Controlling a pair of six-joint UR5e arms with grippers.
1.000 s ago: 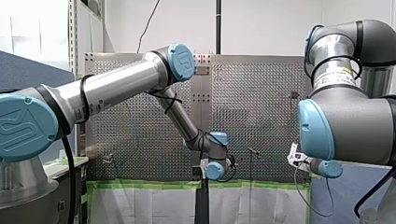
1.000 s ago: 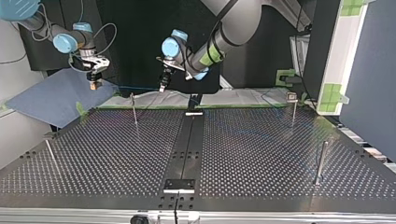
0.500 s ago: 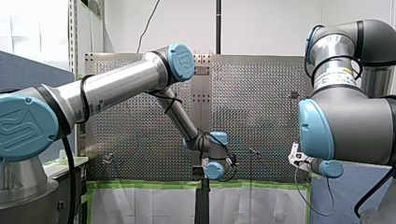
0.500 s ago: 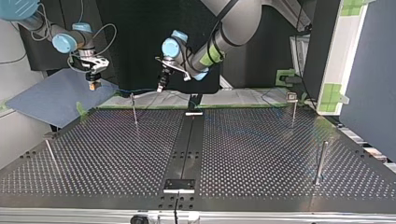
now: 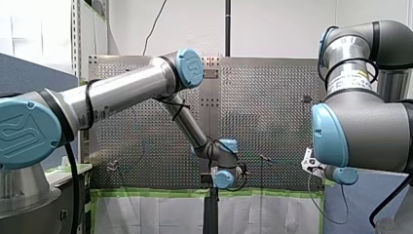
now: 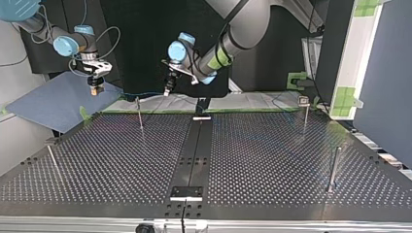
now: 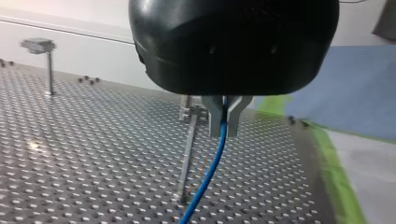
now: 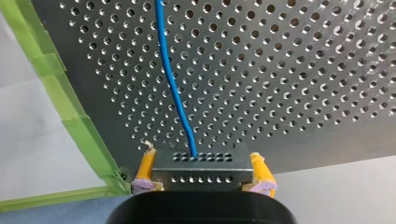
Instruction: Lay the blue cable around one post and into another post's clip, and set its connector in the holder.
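Observation:
The blue cable (image 6: 141,94) runs between my two grippers above the table's far edge in the top view. My right gripper (image 8: 202,179) has its yellow pads (image 8: 145,167) shut on the cable's dark connector block (image 8: 202,169), and the cable (image 8: 171,88) leads away from it over the perforated plate. In the top view my right gripper (image 6: 94,90) hangs off the table's far left corner. My left gripper (image 7: 224,122) has its metal fingers shut on the cable (image 7: 208,172), right beside a thin post with a clip (image 7: 188,144). In the top view my left gripper (image 6: 167,90) hangs just right of that post (image 6: 139,114).
A post with a boxy head (image 6: 304,103) stands at the top view's far right, a plain post (image 6: 333,168) nearer on the right, and a leaning thin post (image 6: 52,159) at the left. Green tape (image 8: 65,98) edges the plate. A blue sheet (image 6: 53,104) lies off the far left corner.
My right gripper has drifted slightly toward the top view's left with the connector. The cable between the grippers hangs a little lower. My left gripper has barely shifted.

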